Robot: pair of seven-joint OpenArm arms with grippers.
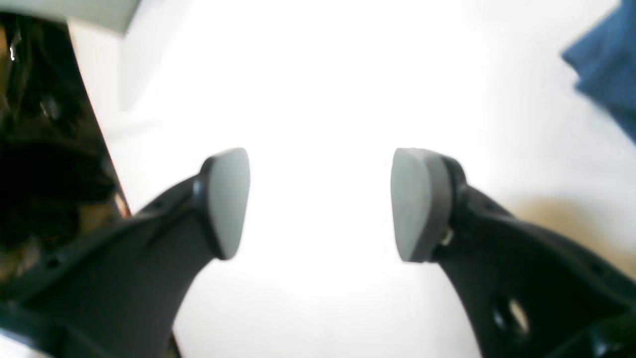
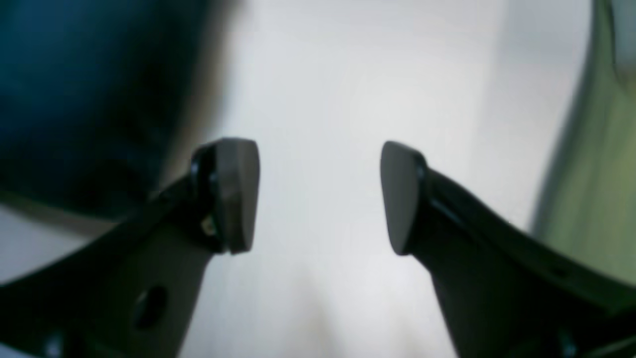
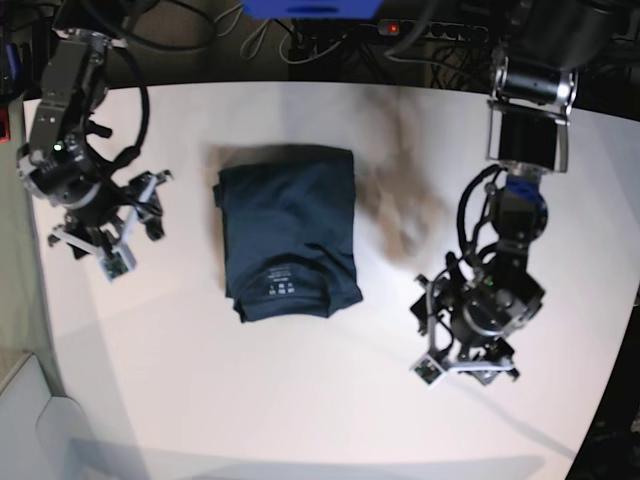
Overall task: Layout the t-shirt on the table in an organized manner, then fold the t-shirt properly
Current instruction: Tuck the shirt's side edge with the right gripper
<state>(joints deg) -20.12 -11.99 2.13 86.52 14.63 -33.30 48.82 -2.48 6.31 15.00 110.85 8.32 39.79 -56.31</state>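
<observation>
Grey rubber pads point(image 1: 226, 201) of the left gripper point(image 1: 318, 204) are standing wide apart with only bare white table point(image 1: 318, 99) showing between them; nothing is being grasped. Grey pads point(image 2: 238, 191) of the right gripper point(image 2: 318, 194) are likewise parted and empty, again over bare tabletop.

In the base view, the left gripper point(image 3: 462, 358) is hovering near the table's right edge, toward the near corner, while the right gripper point(image 3: 105, 240) is hanging near the left edge. The t-shirt point(image 3: 288, 232) is lying between them at mid-table, well apart from both sets of fingers, as a compact dark navy rectangle with its white neck print facing up at the near end. From the left wrist only a blue corner point(image 1: 608, 59) is showing at the upper right of that view; from the right wrist a blurred dark mass point(image 2: 94, 89) is filling the upper left.

Judging by the neat stacked outline, folding is appearing largely complete. Doing this step well is calling for keeping the released fingers clear of the cloth, so that no edge is being snagged or dragged, and for checking that the lower right hem, slightly flared, is lying flat.
</observation>
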